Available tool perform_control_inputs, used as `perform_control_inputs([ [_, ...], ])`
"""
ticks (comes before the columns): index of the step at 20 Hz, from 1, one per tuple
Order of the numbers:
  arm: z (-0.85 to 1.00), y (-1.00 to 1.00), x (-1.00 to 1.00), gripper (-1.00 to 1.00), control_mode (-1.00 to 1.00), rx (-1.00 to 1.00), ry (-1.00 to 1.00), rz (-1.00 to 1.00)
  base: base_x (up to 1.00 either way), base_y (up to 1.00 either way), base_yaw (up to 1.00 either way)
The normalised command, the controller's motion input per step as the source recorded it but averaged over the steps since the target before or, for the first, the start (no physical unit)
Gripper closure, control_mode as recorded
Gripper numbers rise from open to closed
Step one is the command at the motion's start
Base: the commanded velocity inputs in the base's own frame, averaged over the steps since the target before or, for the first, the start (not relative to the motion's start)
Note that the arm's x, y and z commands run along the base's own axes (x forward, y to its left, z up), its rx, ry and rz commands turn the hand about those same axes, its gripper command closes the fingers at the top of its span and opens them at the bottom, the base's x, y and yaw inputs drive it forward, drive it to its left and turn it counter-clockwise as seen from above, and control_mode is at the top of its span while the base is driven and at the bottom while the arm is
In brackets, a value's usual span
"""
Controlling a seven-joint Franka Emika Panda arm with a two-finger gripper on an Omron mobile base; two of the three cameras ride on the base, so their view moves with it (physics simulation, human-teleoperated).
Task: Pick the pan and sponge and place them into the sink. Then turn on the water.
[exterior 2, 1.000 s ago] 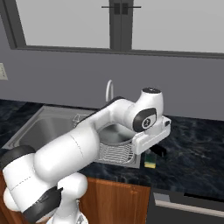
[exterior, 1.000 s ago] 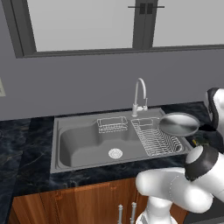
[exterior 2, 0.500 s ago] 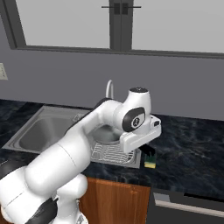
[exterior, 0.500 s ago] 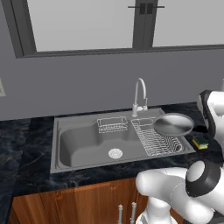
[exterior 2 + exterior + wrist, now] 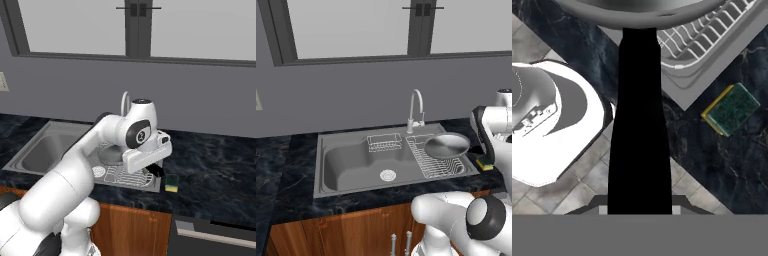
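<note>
Pan (image 5: 446,145) in claw (image 5: 640,207) over sink (image 5: 346,165)

Small, unreadable round mark on the arm (image 5: 141,135) (no legible text).

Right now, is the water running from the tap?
Off. No stream falls from the tap into the sink, and the basin looks dry.

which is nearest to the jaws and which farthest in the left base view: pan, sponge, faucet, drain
The gripper is shut on the pan's black handle at the right of the sink.
1. pan, held over the wire rack on the right
2. sponge, on the counter right of the sink
3. faucet, behind the basin
4. drain, in the basin floor, leftmost
</note>
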Motion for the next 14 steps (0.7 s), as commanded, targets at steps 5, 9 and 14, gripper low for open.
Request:
perform_control_inputs([
  [5,0.01,0.30,-0.10,1.00,-1.00,0.00,0.00,-0.01,0.00,0.00,0.00],
  [9,0.00,0.27,-0.11,1.00,-1.00,0.03,0.00,-0.03,0.00,0.00,0.00],
  [14,0.00,0.29,-0.15,1.00,-1.00,0.04,-0.01,-0.04,0.00,0.00,0.00],
])
